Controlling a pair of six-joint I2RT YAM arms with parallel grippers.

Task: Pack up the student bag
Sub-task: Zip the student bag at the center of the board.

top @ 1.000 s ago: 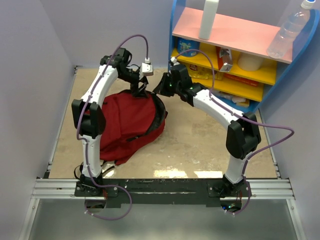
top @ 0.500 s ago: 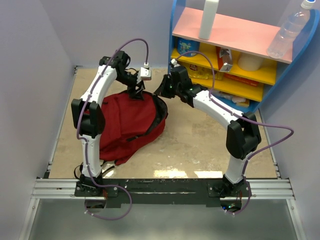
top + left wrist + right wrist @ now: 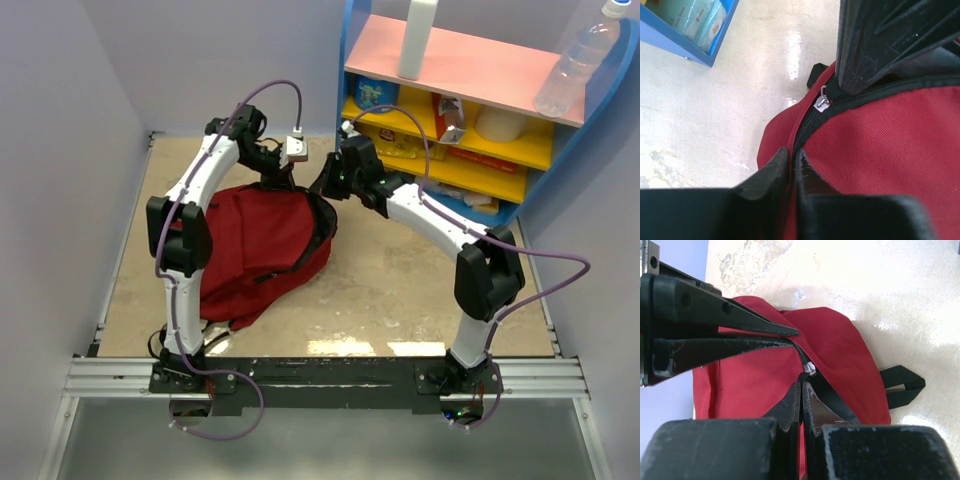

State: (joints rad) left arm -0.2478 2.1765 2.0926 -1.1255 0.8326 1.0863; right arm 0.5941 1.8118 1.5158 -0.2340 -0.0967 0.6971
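The dark red student bag (image 3: pixel 255 250) lies on the left half of the table, its zipped top towards the shelf. My left gripper (image 3: pixel 277 180) is at the bag's top edge. In the left wrist view it (image 3: pixel 791 152) is shut on the red fabric beside the black zipper, just short of the silver slider (image 3: pixel 821 104). My right gripper (image 3: pixel 322 182) meets it from the right. In the right wrist view it (image 3: pixel 801 386) is shut on the black zipper pull under the slider (image 3: pixel 810 368). The bag's inside is hidden.
A blue shelf unit (image 3: pixel 450 130) with yellow shelves holding packets stands at the back right, with a white bottle (image 3: pixel 418 38) and a clear bottle (image 3: pixel 575 62) on its pink top. The bag's black carry loop (image 3: pixel 901 385) lies on the table beside the top edge. Walls enclose the left and back.
My left gripper was open and has shut on the bag's fabric by the zipper, sinking slightly. The right arm has barely moved.
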